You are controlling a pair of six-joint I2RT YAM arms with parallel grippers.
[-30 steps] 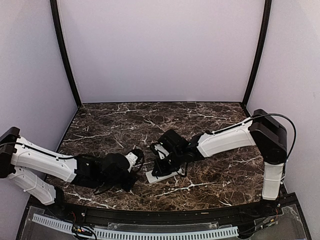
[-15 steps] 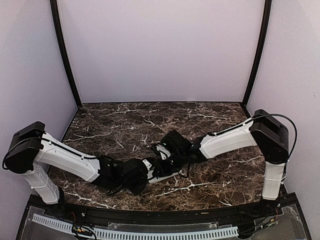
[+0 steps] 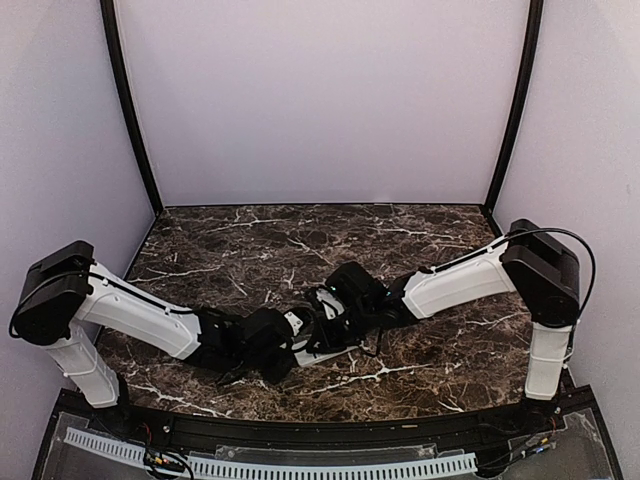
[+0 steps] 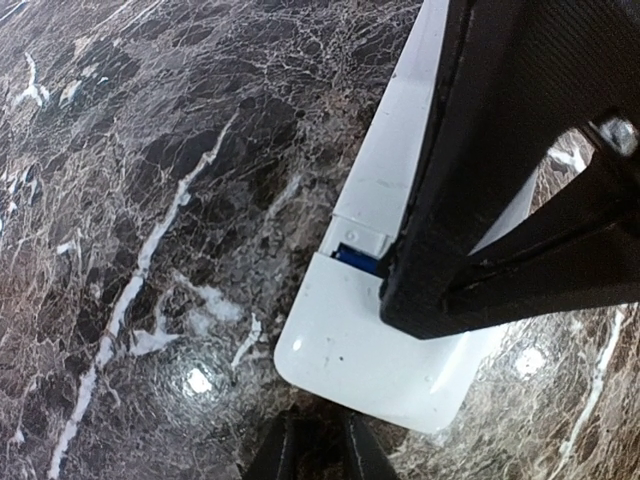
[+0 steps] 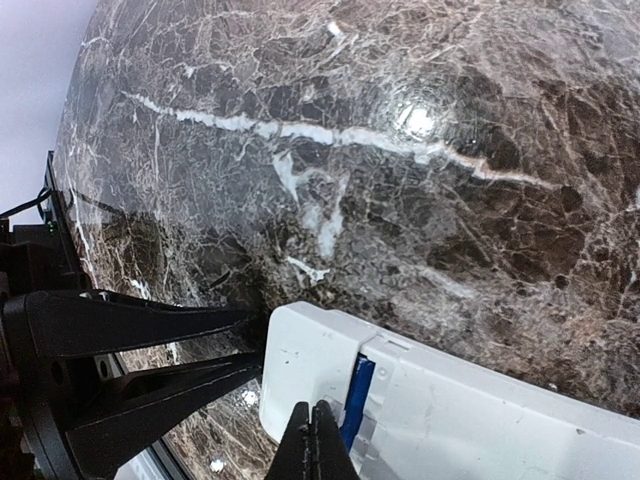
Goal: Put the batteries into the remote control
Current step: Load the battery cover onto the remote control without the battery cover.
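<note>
Because the bluish battery (image 5: 358, 392) already sits in the open bay of the remote control (image 4: 360, 350), lying flat on the table (image 4: 120, 200) at lower centre, the right end effector (image 5: 315, 432), pressed together and pinching nothing, bears on it, probably to seat it. The left end effector (image 4: 312, 455), narrowly parted and empty, stands at the remote's end, apparently as a stop.

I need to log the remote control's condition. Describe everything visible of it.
The remote control is a slim white plastic slab with rounded corners, lying flat on the dark marble table. A seam crosses it near one end, with a blue sliver showing in the gap. No buttons or display show. The right tool, tips together, rests on it beside the seam; the left tool sits at its end, contact unclear.
</note>
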